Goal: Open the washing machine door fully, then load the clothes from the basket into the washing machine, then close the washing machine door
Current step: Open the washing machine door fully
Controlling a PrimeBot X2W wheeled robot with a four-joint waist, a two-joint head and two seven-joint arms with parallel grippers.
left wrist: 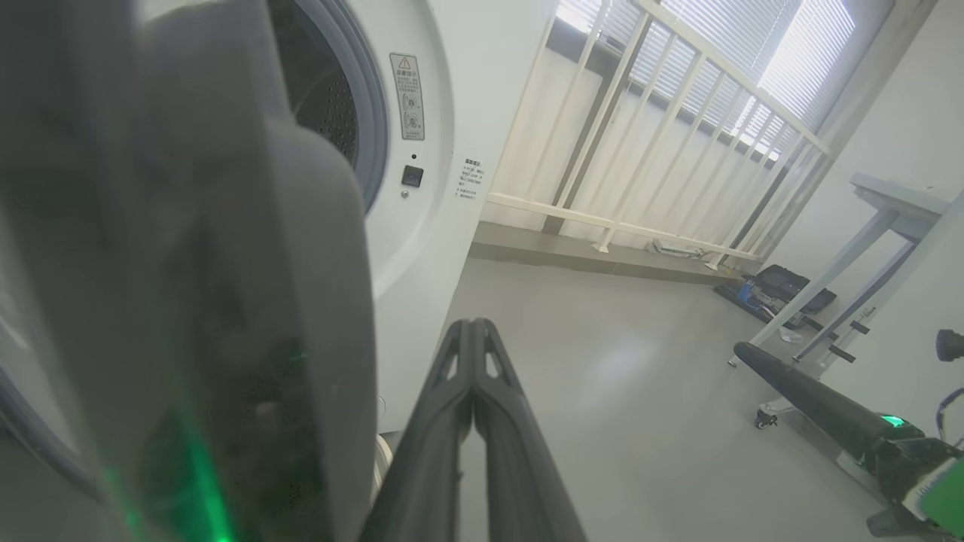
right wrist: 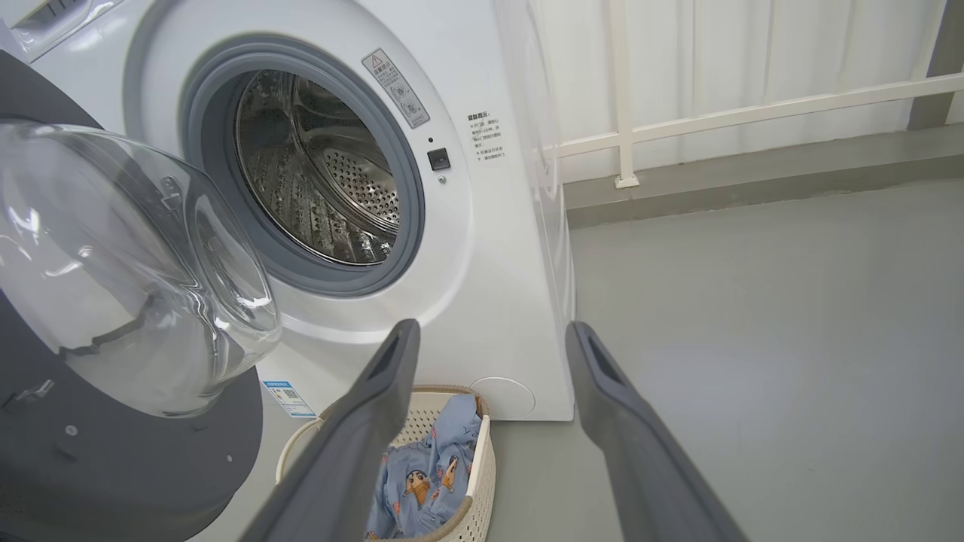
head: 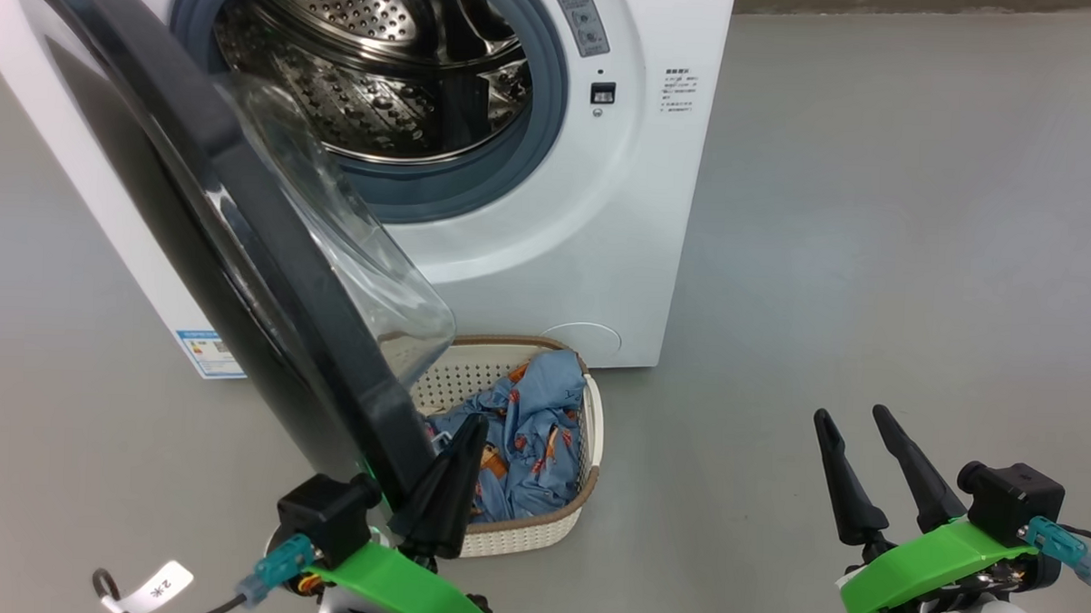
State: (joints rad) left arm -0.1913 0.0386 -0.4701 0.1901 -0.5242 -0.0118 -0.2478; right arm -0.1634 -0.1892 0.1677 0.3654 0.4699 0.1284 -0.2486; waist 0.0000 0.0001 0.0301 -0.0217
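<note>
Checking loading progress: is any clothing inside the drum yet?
No, the drum shows bare perforated steel, and the clothes lie in the basket.

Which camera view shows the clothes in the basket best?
The head view: it looks down into the basket, so most of the clothes show, though the door hides their left edge. The right wrist view gives a low, partial look at its bottom edge. The left wrist view faces the door and floor.

Door [head: 274, 297] noted as glossy black with clear glass; drum [head: 371, 92], shiny perforated steel; basket [head: 593, 426], matt plastic; clothes [head: 532, 424], soft cloth.
</note>
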